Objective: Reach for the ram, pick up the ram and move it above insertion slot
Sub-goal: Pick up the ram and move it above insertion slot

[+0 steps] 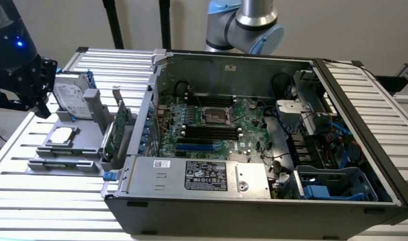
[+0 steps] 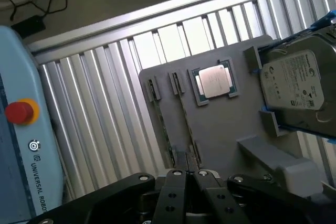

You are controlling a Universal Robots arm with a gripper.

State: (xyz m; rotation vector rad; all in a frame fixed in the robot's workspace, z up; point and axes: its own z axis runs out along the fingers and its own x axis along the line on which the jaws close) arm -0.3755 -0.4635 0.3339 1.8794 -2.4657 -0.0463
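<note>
One large open computer case is lying on the slatted metal surface, its black memory slots sitting empty on the motherboard. Beside it, toward the exterior view's left, a grey holder tray is carrying a silver hard drive, a processor chip and narrow slots for sticks. The hand is hanging over this tray, well apart from the case, with its fingers drawn together and gripping nothing. The ram, as far as I can judge, is the thin dark strip standing on edge in a narrow slot, just ahead of the fingertips and beside the processor chip. By that reading the reach is under way; grasping, lifting and carrying the ram over to the memory slots are all remaining.
</note>
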